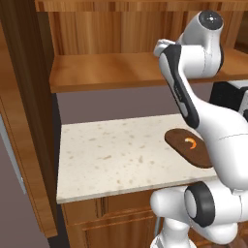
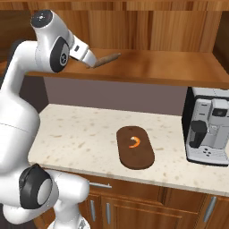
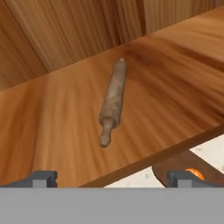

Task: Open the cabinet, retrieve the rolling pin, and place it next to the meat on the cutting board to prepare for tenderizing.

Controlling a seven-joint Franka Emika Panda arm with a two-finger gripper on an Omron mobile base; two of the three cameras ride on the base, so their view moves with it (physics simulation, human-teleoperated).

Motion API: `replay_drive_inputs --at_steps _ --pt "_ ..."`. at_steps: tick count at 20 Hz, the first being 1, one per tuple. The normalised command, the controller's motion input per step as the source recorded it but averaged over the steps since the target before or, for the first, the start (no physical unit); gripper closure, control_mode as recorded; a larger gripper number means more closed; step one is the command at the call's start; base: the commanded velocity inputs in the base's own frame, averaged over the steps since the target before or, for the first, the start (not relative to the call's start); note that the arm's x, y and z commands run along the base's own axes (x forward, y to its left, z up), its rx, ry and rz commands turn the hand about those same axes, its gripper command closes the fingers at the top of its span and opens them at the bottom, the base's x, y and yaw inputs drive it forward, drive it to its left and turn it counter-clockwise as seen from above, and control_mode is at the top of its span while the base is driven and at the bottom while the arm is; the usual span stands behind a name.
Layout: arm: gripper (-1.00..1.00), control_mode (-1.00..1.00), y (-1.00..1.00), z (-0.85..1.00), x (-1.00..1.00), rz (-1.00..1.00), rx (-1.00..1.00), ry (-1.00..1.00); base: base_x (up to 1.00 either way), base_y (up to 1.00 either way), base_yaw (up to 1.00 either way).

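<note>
Gripper (image 3: pixel 112 178) jaws spread wide and empty, hovering at the front edge of the open cabinet (image 1: pixel 29 121), looking in at the shelf (image 3: pixel 175 87). On that shelf lies the rolling pin (image 3: pixel 113 102), flat, long axis running front to back at a slight slant, one handle end toward the hand. Risk now: a round pin nudged by a fingertip could roll off! Below, the cutting board (image 2: pixel 143 161) carries the meat (image 2: pixel 134 142).

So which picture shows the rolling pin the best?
The hand view: the whole rolling pin lies in plain sight on the cabinet shelf. The right base view shows part of it poking out behind the arm. I can't make it out in the left base view.
</note>
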Motion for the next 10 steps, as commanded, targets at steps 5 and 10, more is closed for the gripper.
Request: replay_drive_inputs --at_steps 5,10 --pt "-1.0 -1.0 -0.05 -0.04 0.11 0.0 -0.01 0.04 0.0 0.0 0.0" --pt "-1.0 -1.0 -0.04 -0.02 0.07 0.0 -0.01 0.02 0.0 0.0 0.0"
